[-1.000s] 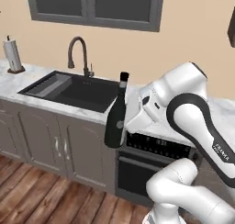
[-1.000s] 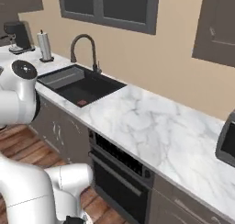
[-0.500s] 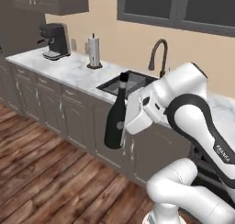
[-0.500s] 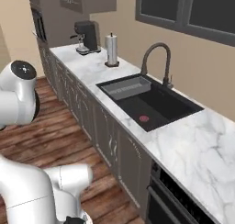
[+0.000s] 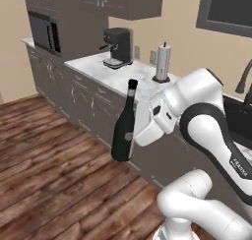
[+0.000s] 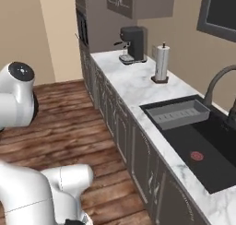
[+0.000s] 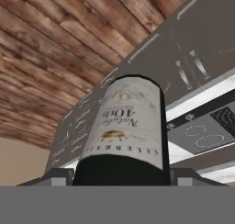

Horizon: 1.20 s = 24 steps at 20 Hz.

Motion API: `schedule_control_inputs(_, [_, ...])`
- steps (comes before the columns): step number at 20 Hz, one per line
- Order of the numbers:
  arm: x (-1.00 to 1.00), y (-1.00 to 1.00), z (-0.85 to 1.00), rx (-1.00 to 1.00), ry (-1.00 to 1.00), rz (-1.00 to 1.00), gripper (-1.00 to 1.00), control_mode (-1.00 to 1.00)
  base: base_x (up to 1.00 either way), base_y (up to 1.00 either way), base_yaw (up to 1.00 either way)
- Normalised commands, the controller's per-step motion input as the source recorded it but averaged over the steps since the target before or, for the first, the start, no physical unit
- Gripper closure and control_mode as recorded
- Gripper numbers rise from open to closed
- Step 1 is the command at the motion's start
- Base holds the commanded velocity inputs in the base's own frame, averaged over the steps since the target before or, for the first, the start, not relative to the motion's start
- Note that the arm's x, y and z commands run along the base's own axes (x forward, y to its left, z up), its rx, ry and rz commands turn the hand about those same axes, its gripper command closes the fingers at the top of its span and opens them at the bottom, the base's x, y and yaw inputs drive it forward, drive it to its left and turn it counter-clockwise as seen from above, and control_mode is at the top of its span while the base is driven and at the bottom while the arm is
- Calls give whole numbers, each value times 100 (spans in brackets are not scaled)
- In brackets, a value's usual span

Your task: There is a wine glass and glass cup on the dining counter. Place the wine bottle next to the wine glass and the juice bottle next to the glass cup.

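The wine bottle [image 5: 124,133] is dark green-black with a slim neck and a dark cap. It hangs upright in the air over the wooden floor, in front of the worktop's cabinets. My gripper [image 5: 134,135] is shut on its body from the right side. In the hand view the wine bottle [image 7: 124,126] stands close to the camera with its pale label turned to it, between my fingertips [image 7: 56,177]. The wine glass, the glass cup, the juice bottle and the dining counter are out of view.
A marble worktop [image 6: 133,88] over dark cabinets runs along the wall. On it stand a coffee machine [image 5: 117,47] and a paper towel roll [image 5: 161,62]. A black sink [image 6: 198,136] with a faucet [image 6: 215,83] lies at the right. A microwave [image 5: 44,32] sits in tall cabinets. Wooden floor [image 5: 49,155] lies open at the left.
The whole scene has slid to the right in both base views, so the base has moved left along the worktop. The wine bottle stays in my gripper.
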Motion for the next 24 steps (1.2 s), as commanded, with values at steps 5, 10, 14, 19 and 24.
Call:
schedule_control_inputs(5, [0,0,0,0,0,0,100,100,100,1,20])
schedule_control_inputs(10, [0,0,0,0,0,0,100,100,100,15,10])
schedule_control_inputs(14, [0,0,0,0,0,0,100,100,100,31,7])
schedule_control_inputs(19, [0,0,0,0,0,0,100,100,100,26,5])
schedule_control_inputs(24, [0,0,0,0,0,0,100,100,100,22,8])
